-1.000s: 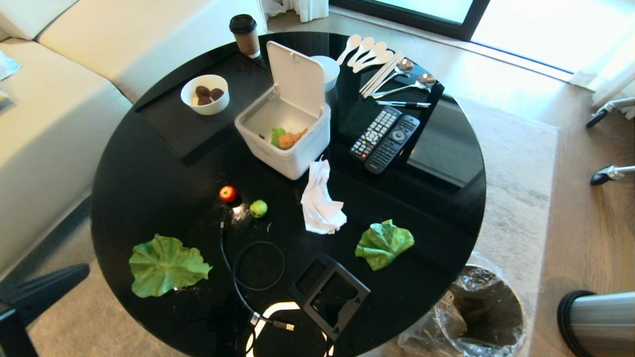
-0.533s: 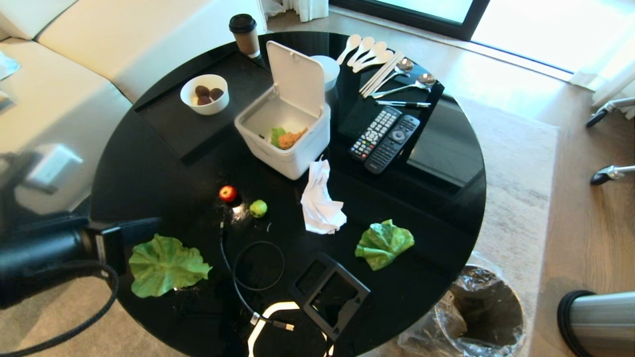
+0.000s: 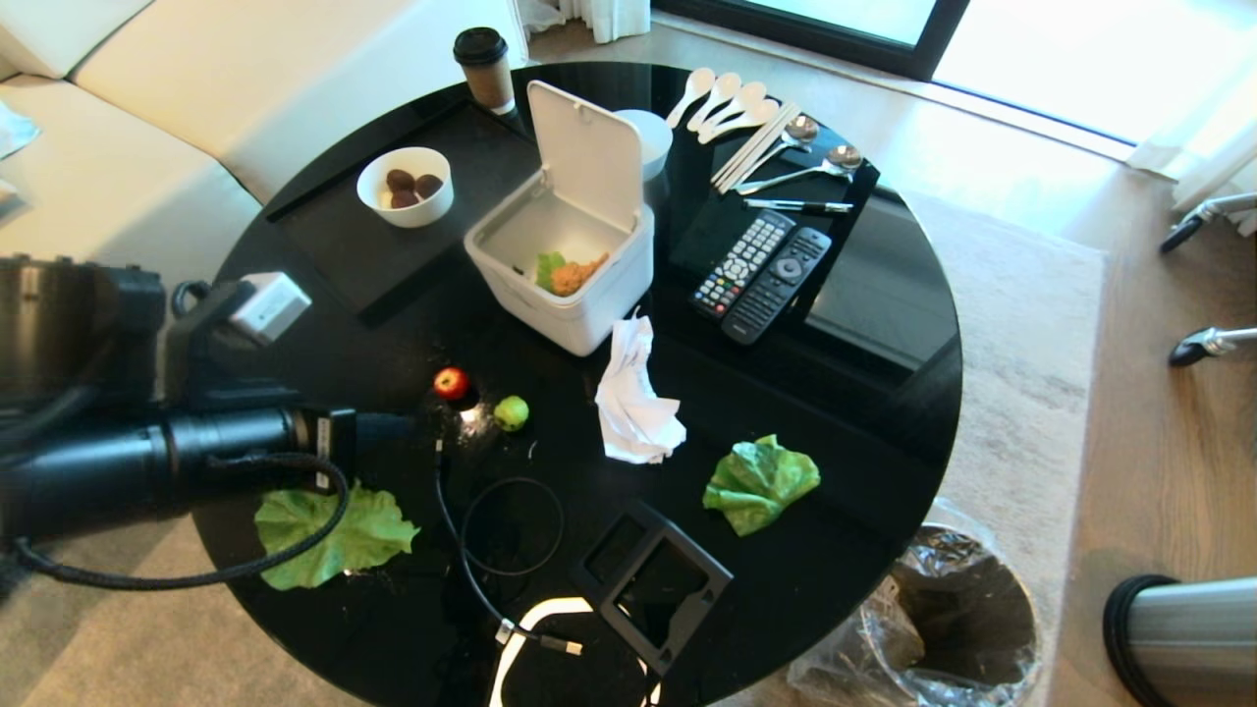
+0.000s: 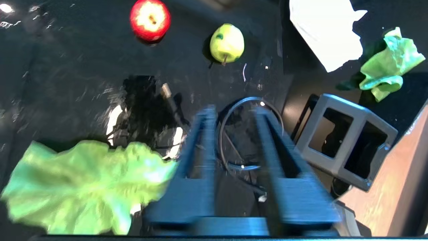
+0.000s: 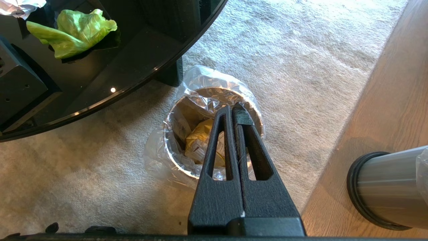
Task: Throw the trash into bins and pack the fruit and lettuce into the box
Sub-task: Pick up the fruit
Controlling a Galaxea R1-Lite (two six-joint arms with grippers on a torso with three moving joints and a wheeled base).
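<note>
My left gripper (image 4: 232, 115), fingers apart and holding nothing, hangs over the round glossy black table (image 3: 295, 324) at its nine o'clock side, with cream sofa beyond. The small red apple (image 3: 451, 383) and small green apple (image 3: 511, 412) sit near centre; the open white plastic box (image 3: 560, 295) lies toward twelve. My right gripper (image 5: 233, 107) (fingers pressed together) hovers above the liner-bagged steel bin (image 5: 207, 100) on beige carpet.
</note>
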